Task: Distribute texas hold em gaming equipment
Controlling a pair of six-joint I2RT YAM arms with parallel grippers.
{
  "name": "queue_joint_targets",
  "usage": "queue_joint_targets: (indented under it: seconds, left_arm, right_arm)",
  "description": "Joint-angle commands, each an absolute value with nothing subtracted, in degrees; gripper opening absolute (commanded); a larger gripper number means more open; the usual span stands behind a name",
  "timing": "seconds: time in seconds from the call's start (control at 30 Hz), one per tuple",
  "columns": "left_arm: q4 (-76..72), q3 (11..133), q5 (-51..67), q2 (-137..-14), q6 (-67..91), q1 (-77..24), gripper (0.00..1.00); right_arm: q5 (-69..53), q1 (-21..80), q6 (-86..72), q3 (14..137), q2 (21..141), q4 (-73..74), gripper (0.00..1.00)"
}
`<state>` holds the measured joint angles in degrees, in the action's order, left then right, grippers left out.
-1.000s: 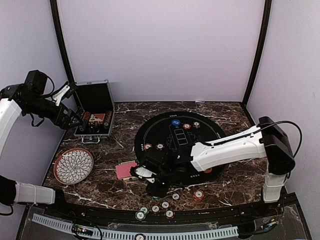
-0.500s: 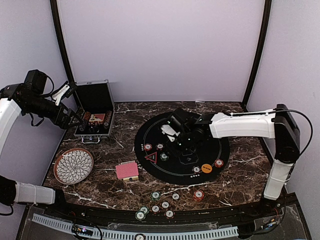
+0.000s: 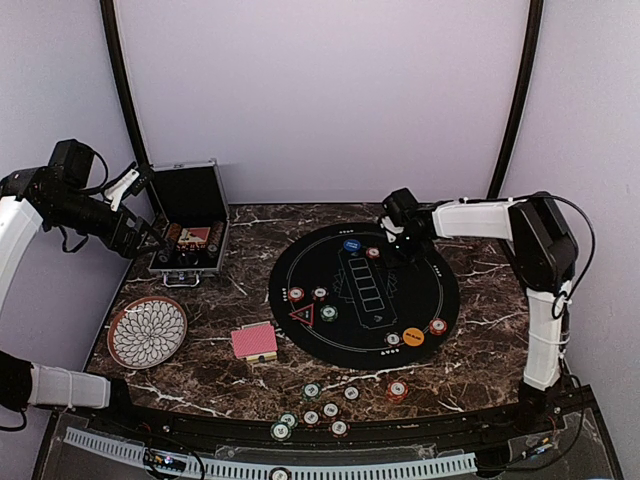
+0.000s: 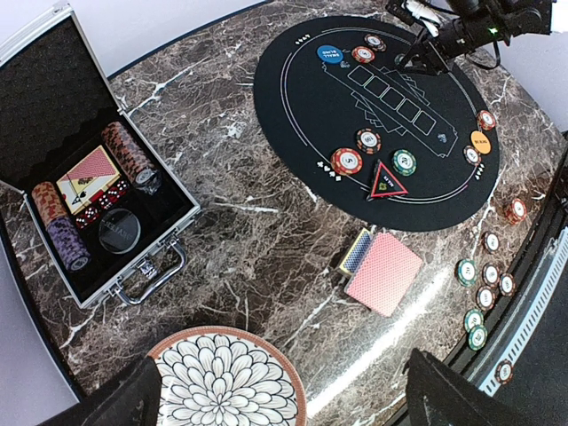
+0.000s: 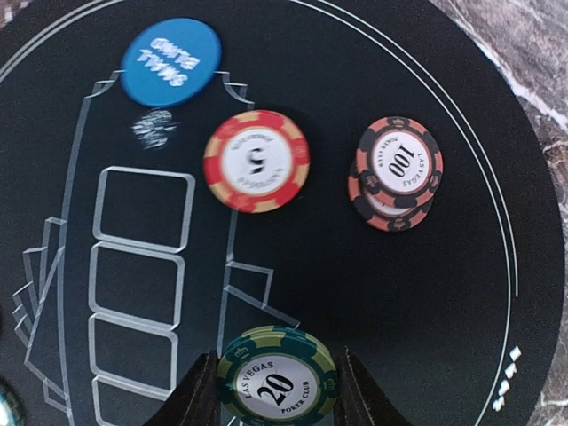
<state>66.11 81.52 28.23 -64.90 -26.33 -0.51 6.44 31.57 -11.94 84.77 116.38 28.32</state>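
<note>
Our right arm (image 3: pixel 480 215) has swung to the far edge of the black mat (image 3: pixel 445 295), right gripper (image 5: pixel 276 390) clamped on a green chip (image 5: pixel 277 373); left gripper (image 3: pixel 152 243) spread wide.

The left arm (image 3: pixel 20 225) is bending out to the far left, its left gripper (image 3: pixel 150 238) hanging with jaws spread wide. The right arm (image 3: pixel 480 215) is stretching forward, its right gripper (image 5: pixel 277 404) pinching a green poker chip (image 5: pixel 277 373).
</note>
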Motion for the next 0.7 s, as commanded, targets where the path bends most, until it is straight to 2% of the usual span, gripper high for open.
queue_joint_targets:
  seconds: [0.0,0.3,0.53,0.67]
  left_arm:
    - [66.8,82.0,29.4,-64.6,-27.0,-0.2,0.99]
    - [66.7,81.9,29.3,-64.8,-27.2,-0.2,0.99]
    - [66.7,81.9,29.4,-64.8,-27.2,-0.2,0.99]
    - [66.8,81.9,29.6,-64.8,-27.1,-0.2,0.99]
  right_arm:
    - [6.4,30.2,-12.8,88.7,119.8,26.7,0.26]
    - [5.9,28.5,-12.5,93.4,125.4,26.5,0.28]
    - [6.6,28.4,-12.8,92.7,124.8,27.3,0.57]
    - [7.3,28.6,-12.7,90.9,121.3,27.2,0.64]
